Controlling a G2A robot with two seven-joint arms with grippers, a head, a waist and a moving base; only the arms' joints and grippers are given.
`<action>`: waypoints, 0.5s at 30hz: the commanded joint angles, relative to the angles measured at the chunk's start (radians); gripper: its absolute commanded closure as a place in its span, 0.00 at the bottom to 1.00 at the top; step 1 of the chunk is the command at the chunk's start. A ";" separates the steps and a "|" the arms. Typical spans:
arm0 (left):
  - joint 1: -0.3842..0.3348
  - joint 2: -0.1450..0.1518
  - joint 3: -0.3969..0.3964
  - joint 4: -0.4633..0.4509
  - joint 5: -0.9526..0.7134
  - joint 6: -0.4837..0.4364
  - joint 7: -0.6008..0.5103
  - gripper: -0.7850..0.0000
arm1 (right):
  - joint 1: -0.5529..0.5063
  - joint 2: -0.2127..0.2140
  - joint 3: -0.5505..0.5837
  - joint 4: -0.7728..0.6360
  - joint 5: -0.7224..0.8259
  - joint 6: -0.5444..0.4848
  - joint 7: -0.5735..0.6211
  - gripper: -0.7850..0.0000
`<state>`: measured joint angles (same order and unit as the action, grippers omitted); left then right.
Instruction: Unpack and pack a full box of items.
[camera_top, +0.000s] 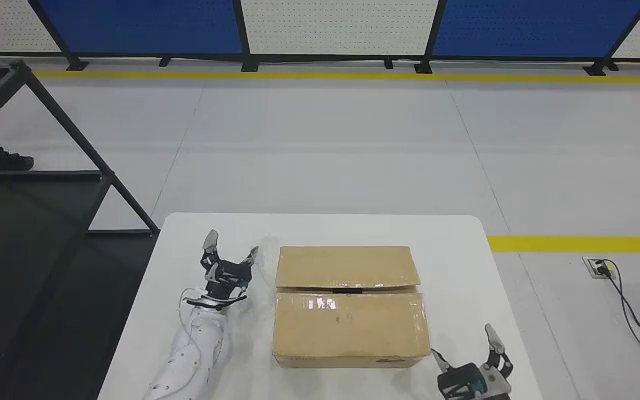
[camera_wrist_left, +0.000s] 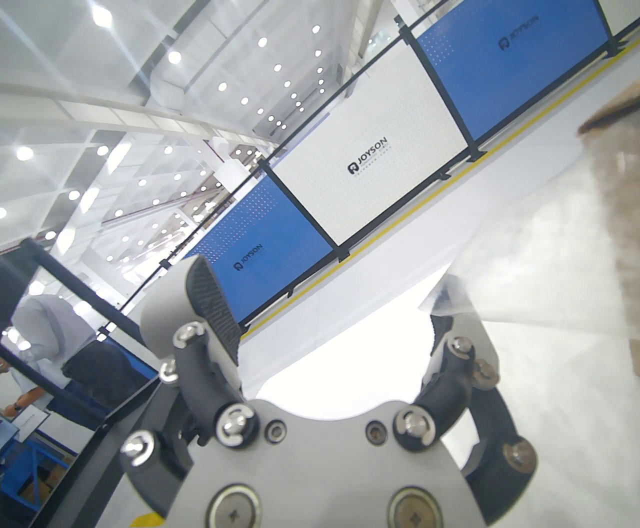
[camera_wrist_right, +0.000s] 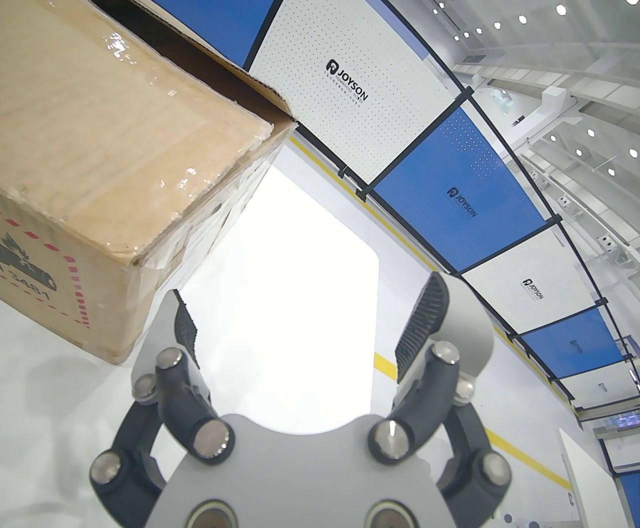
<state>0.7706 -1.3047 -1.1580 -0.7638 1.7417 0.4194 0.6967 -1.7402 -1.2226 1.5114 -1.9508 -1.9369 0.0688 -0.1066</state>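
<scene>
1. Farther from the lens than the right one, the left end effector (camera_top: 230, 256) hangs over the tabletop (camera_top: 330, 228) just beside the left side of the cardboard box (camera_top: 350, 312). Its fingers (camera_wrist_left: 210, 295) are spread wide and grasp nothing. I judge it is placed there to reach the lid from that side.
2. Centred on the tabletop, the cardboard box has both top flaps folded down, meeting along a seam, with glossy tape glinting on its surface. Set in the middle, it lies within reach of both arms. Unpacking looks not yet begun.
3. Near the front right corner of the cardboard box but apart from it, the right end effector (camera_top: 466, 352) is likewise released and empty, its fingers (camera_wrist_right: 425, 320) splayed. It is probably poised to steady or open that side.
</scene>
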 joint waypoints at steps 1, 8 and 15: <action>0.022 0.004 -0.015 -0.017 -0.005 0.015 0.009 0.00 | 0.008 0.000 -0.001 0.003 0.000 -0.005 0.001 0.00; 0.117 0.016 -0.074 -0.104 0.004 0.145 0.025 0.00 | 0.045 -0.001 -0.006 0.013 0.000 -0.033 0.005 0.00; 0.204 0.022 -0.121 -0.199 0.033 0.276 -0.002 0.00 | 0.084 -0.002 -0.013 0.028 -0.003 -0.062 0.011 0.00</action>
<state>0.9656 -1.2839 -1.2728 -0.9538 1.7659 0.6726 0.7002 -1.6605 -1.2248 1.4988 -1.9242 -1.9397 0.0098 -0.0958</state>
